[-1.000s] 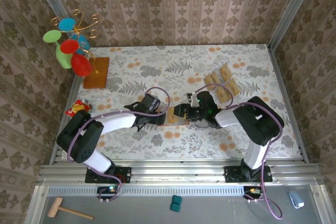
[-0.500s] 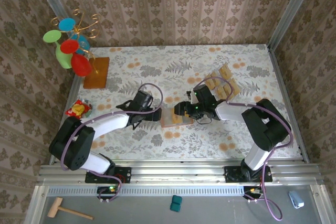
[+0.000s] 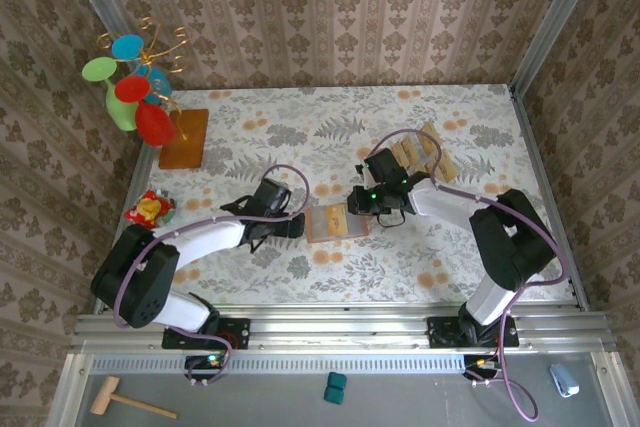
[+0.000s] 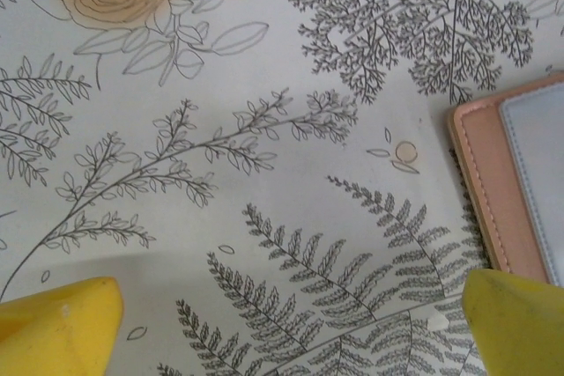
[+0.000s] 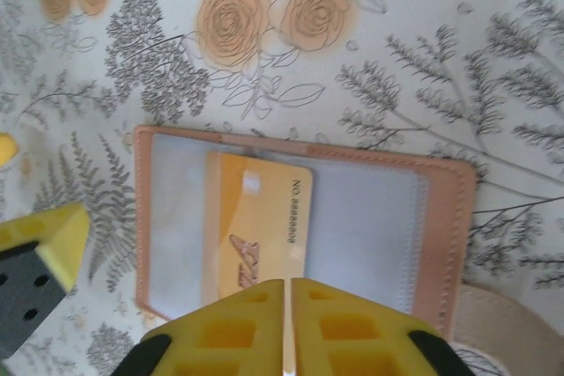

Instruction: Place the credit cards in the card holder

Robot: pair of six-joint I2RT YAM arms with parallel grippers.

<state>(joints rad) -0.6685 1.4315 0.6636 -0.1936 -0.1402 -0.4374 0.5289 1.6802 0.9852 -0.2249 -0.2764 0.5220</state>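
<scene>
The card holder lies open on the floral tabletop, pinkish-brown leather with clear pockets; from above the card holder sits mid-table. One yellow-gold credit card sits partly inside its left pocket. My right gripper is shut, its yellow tips over the card's near edge with nothing clamped between them. My left gripper stands wide open over bare tabletop just left of the card holder's stitched edge. More credit cards lie in rows at the back right.
A wooden board with a colourful ornament stands at the back left. A small red and yellow object lies by the left wall. A metal rail runs along the near edge.
My right gripper has drawn back from the holder towards the far right and its jaws have closed. My left gripper has pulled slightly left off the holder, still open.
</scene>
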